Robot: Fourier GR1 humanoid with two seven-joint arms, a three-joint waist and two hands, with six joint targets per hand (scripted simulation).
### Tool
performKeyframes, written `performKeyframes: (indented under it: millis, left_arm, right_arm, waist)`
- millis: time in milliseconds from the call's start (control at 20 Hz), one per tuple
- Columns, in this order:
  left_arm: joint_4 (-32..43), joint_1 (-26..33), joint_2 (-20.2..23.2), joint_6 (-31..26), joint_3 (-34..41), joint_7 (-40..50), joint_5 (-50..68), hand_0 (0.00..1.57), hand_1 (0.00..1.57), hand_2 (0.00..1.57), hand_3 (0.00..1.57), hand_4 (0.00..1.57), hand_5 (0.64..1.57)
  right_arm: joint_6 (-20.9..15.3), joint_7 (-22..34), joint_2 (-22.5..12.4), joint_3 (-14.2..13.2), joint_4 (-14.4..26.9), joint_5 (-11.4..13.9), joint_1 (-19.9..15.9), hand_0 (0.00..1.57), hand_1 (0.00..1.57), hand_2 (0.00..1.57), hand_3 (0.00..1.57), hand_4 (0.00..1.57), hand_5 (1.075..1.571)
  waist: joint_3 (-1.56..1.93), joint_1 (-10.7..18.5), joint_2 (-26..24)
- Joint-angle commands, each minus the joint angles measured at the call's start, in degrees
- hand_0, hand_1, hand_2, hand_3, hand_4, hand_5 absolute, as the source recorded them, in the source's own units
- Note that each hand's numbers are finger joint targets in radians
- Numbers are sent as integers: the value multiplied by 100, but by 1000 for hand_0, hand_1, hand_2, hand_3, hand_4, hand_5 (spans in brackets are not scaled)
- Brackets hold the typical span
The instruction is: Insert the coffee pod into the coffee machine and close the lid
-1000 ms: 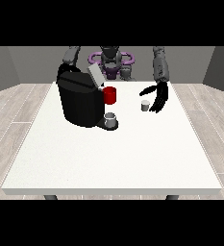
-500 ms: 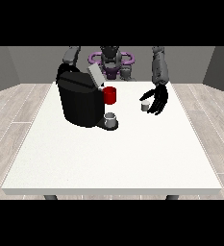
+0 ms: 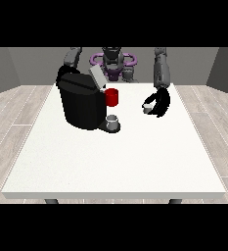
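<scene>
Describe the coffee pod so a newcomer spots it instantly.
Start at the big black coffee machine on the white table. Look across to the black hand at the view's right; the coffee pod is the small pale cup there, unlike the grey cup under the machine.

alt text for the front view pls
A black hand at the view's right curls around a small white coffee pod on a white table, beside a black coffee machine with its grey lid raised.
</scene>
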Motion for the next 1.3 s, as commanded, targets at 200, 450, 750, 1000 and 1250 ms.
performKeyframes:
  millis: [200,450,750,1000,1250]
  left_arm:
    - [323,-320,220,-149,-46,3,-323,1174,1174,1286,1183,412,1571]
    - [45,-568,87,-341,-105,-458,-282,1468,1468,1468,1414,607,1571]
    - [-190,-1090,134,-1078,-152,-139,-252,1323,1323,1383,1352,581,1571]
    - [-396,-1528,237,-1485,-85,-231,-168,1235,1235,1323,1291,571,1571]
    - [-359,-1296,245,-1559,-14,-195,-234,1235,1235,1323,1291,571,1571]
  right_arm:
    - [230,-18,-212,-148,69,-145,-22,0,0,0,0,414,1571]
    - [-104,-98,42,-230,378,-150,-111,0,0,0,0,429,1571]
    - [83,-123,-65,-244,688,-186,-60,0,0,0,0,490,1571]
    - [-204,-497,103,-48,923,-157,-82,0,0,0,0,407,1571]
    - [274,-299,-84,-130,691,-265,98,0,0,0,0,489,1571]
  waist:
    - [-6,-52,-10]
    - [-5,118,-50]
    - [-3,109,-447]
    - [-3,176,-378]
    - [-5,7,-623]
